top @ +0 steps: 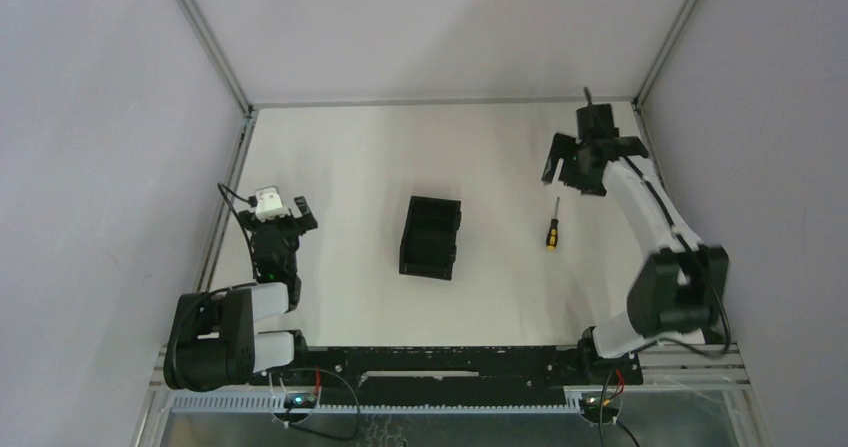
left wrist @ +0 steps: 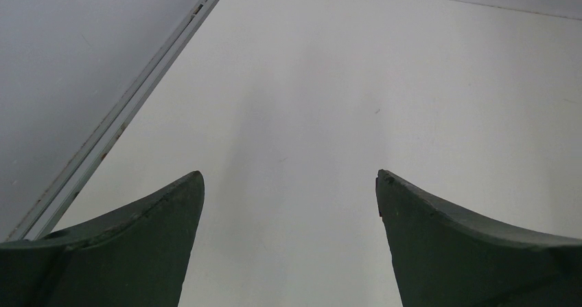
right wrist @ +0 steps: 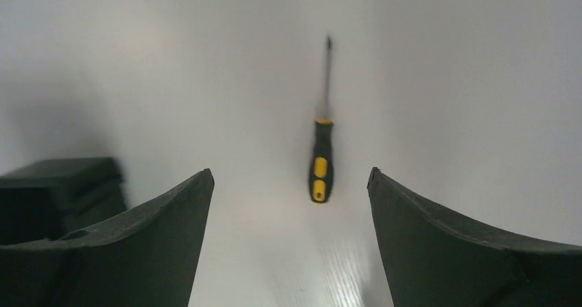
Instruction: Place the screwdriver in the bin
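The job is at its 1st step, the reach for the pick-up, and nothing has been lifted yet. The screwdriver point(top: 551, 225) lies flat on the white table point(top: 350, 157), to the right of the bin point(top: 432, 237) and well apart from it, with its yellow and black handle toward the near edge and its thin shaft pointing to the far side. The right gripper point(top: 568, 175) hangs over the table just beyond the shaft's far end. From the right wrist, its 2 fingers point(right wrist: 171, 218) stand spread wide with nothing between them. The screwdriver point(right wrist: 320, 163) lies ahead of them, about centred in the gap and untouched, and a corner of the bin point(right wrist: 58, 190) shows at the left edge. The left gripper point(top: 278, 225) sits far off on the other side of the bin, also spread and holding nothing, over bare table. By my reading, the next move calls for the right arm to come down and forward until the 2 fingers straddle the handle, the thicker part, and then press together across it. The long axis already runs between the fingers, so little turning of the wrist seems needed. Only after a firm pinch should the arm lift and carry it left to the open top of the bin.
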